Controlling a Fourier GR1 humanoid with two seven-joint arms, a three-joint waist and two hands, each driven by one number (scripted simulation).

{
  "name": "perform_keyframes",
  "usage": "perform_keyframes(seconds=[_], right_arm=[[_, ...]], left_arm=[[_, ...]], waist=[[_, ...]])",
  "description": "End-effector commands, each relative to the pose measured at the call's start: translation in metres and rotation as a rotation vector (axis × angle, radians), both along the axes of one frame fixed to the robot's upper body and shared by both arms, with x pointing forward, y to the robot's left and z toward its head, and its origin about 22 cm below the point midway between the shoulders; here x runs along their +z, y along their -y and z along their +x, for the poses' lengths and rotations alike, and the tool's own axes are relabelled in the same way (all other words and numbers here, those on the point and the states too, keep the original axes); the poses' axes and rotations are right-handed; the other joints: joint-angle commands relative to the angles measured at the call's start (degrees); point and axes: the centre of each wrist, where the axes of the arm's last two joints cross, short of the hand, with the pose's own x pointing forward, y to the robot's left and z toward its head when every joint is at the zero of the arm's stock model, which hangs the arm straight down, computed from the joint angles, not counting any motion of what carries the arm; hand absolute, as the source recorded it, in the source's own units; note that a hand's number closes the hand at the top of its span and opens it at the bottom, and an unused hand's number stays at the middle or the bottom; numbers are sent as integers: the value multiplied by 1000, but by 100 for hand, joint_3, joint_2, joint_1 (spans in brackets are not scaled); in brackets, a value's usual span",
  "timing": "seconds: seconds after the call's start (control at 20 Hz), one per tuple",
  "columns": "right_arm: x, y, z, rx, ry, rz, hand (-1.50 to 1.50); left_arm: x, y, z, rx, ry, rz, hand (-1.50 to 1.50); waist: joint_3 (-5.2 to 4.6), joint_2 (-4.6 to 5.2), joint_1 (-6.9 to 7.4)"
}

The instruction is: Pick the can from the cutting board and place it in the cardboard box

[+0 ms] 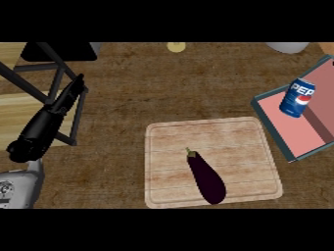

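Blue Pepsi can [297, 98] already stands in the pink-floored cardboard box [310, 130]; my left hand [54, 115] rests with straight fingers, so I'd retreat without bumping it.

My left hand [50, 120] shows at the view's left, fingers straight, pointing up. Its grey forearm enters low. My right hand is barely visible.

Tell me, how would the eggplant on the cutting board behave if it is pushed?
The eggplant looks smooth and glossy, so it may slip. Its long rounded body lies flat on the cutting board, so a sideways push would probably roll or turn it. It seems stiff, not floppy.
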Motion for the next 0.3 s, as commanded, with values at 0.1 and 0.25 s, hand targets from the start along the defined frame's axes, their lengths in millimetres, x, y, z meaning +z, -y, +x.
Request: perform_keyframes(seconds=[0.1, 0.25], right_arm=[[-20, 46, -28, -183, 170, 236, -150], [-43, 65, -49, -217, 213, 209, -150]], left_arm=[[9, -7, 2, -9, 8, 4, 0], [6, -5, 5, -14, -4, -2, 0]], waist=[[-11, 34, 54], [-14, 36, 53]])
